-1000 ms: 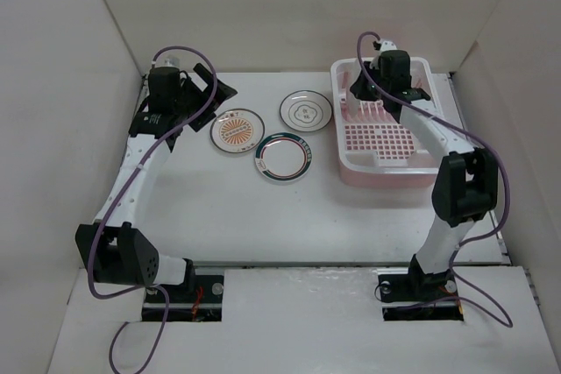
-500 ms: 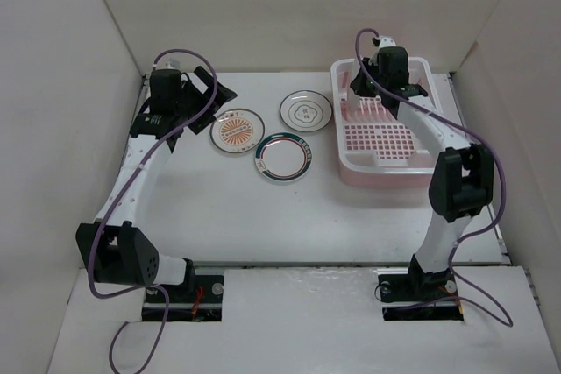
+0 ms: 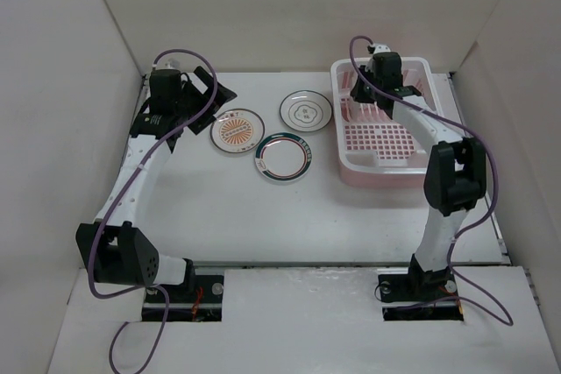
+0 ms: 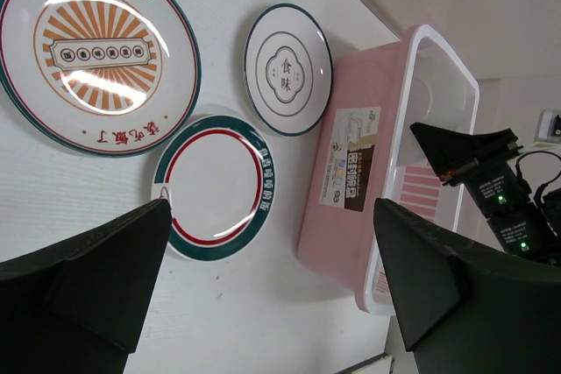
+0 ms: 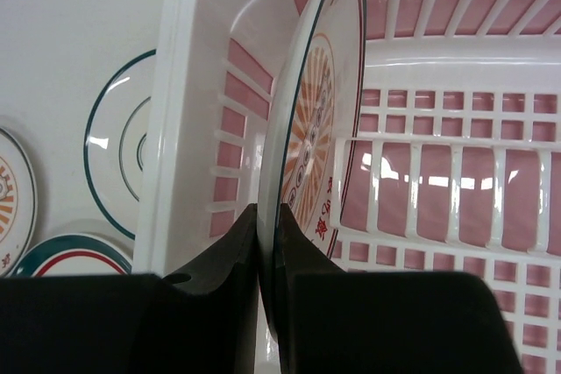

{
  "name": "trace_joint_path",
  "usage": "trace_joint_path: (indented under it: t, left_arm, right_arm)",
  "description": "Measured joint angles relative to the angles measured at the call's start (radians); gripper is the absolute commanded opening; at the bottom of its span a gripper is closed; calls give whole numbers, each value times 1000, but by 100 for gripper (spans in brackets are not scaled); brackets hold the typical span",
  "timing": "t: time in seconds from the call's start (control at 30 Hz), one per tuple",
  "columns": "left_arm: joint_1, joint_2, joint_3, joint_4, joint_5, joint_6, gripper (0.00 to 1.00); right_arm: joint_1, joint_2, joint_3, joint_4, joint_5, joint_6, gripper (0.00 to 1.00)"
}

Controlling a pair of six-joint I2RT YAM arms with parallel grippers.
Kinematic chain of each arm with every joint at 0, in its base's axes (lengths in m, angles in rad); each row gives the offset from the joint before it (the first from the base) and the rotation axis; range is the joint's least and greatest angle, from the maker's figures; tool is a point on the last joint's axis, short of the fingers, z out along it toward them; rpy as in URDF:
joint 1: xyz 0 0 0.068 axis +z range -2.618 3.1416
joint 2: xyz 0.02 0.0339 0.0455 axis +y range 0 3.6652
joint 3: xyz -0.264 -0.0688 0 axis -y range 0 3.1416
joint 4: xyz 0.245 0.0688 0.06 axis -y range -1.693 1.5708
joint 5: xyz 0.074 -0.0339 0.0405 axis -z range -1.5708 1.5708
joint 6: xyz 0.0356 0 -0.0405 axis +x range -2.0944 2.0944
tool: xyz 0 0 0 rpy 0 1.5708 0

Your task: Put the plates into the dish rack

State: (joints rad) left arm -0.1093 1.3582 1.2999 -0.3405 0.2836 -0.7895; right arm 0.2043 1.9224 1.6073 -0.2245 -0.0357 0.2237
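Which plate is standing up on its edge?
The orange sunburst plate pinched by the right tool inside the pink rack. The other three plates lie flat on the table.

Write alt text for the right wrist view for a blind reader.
The right gripper is shut on the rim of an orange sunburst plate, holding it on edge inside the pink dish rack. Left of the rack, parts of three more plates lie flat on the white table.

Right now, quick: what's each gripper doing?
Left gripper: open, holding nothing.
Right gripper: shut on an orange sunburst plate, held on edge at the dish rack.
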Motion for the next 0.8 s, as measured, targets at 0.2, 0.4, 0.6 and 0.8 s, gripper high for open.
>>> trace_joint_path:
  t: [0.2, 0.4, 0.6, 0.8]
  left_arm:
    - [8, 0, 0, 0, 3, 0, 100]
    - [13, 0, -23, 7, 4, 0, 100]
    - [20, 1, -43, 18, 4, 0, 100]
    - [32, 16, -70, 42, 4, 7, 100]
  right_arm:
    - [0, 4, 0, -13, 3, -7, 13]
    - [-2, 4, 0, -18, 4, -19, 55]
    - [-2, 4, -1, -26, 3, -27, 60]
    - [-2, -9, -1, -46, 3, -33, 95]
